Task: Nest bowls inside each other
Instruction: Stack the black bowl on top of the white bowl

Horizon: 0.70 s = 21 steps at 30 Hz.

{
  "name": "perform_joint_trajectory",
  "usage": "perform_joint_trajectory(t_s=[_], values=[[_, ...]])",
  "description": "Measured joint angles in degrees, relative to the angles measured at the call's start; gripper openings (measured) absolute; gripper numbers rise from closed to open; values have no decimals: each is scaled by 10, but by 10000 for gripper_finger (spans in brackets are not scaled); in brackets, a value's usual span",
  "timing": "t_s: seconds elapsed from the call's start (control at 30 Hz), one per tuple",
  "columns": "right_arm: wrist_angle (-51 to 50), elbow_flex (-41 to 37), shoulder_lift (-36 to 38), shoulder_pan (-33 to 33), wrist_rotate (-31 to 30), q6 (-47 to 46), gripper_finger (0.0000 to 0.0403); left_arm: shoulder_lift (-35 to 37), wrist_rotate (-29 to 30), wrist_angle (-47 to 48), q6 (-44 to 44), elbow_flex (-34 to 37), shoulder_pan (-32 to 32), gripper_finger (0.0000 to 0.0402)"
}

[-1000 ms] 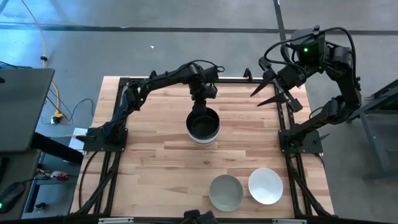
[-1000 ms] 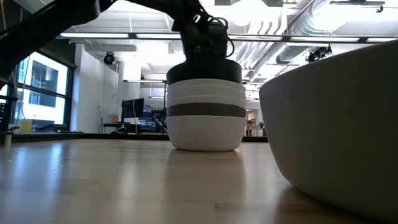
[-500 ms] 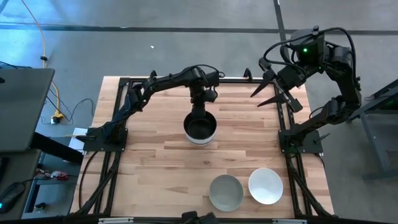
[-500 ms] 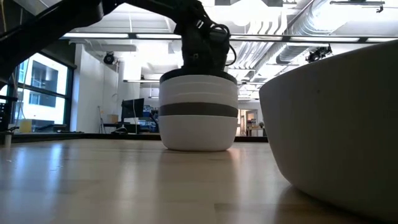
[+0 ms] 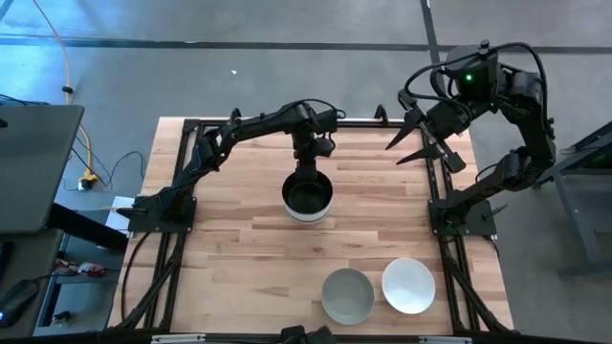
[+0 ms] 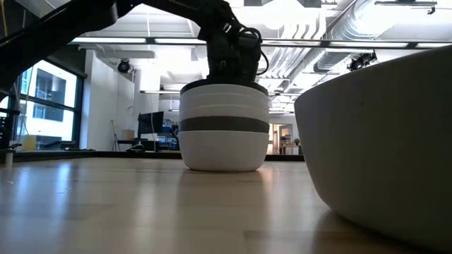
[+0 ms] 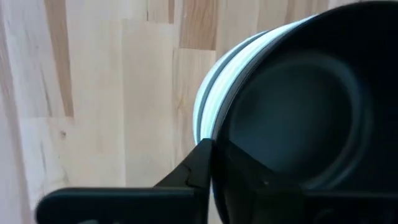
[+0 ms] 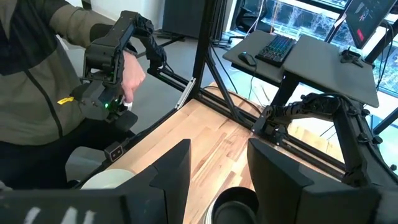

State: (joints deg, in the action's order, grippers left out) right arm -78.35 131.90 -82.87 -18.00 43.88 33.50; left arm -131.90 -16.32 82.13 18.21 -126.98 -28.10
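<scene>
A stack of nested bowls [image 5: 308,198] stands on the table a little beyond its middle. Its walls are white with one grey band [image 6: 224,125], and the black bowl [image 7: 292,106] sits innermost on top, only its rim [image 6: 224,85] showing above the stack. My left gripper [image 5: 308,172] is at the stack's far rim, pointing steeply down, shut on the black bowl. My right gripper [image 5: 421,143] hangs open and high over the table's far right corner, with nothing between its fingers. A grey-green bowl [image 5: 347,294] and a white bowl [image 5: 408,285] rest on their bases near the front edge. My left gripper has the black bowl's rim [image 7: 221,127] on its far side, with one finger [image 7: 198,168] outside the wall and the other inside the bowl. The fingers come from above, pointing steeply down. The bowl sits upright, nested in the stack, which stands on the table.
The table's left half and the strip between the stack and the two front bowls are bare wood [image 5: 229,258]. The grey-green bowl looms close at the right of the low view [image 6: 381,141]. Beyond the table's front edge a person [image 8: 43,93] holds a control arm.
My left gripper has gone down with the black bowl, which stood well above the white rims a second ago and now sits sunk into the stack. The whole stack has slid slightly toward the table's left edge. Over the last half second almost nothing has moved.
</scene>
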Motion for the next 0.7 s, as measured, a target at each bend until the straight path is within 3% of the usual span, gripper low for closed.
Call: perform_joint_trajectory(t_s=[0.4,0.7], values=[[-29,0,0,0,0,15,149,0,-20,-10,4,0,0,166],[-38,0,0,0,0,21,149,1,-58,-3,27,-81,0,215]])
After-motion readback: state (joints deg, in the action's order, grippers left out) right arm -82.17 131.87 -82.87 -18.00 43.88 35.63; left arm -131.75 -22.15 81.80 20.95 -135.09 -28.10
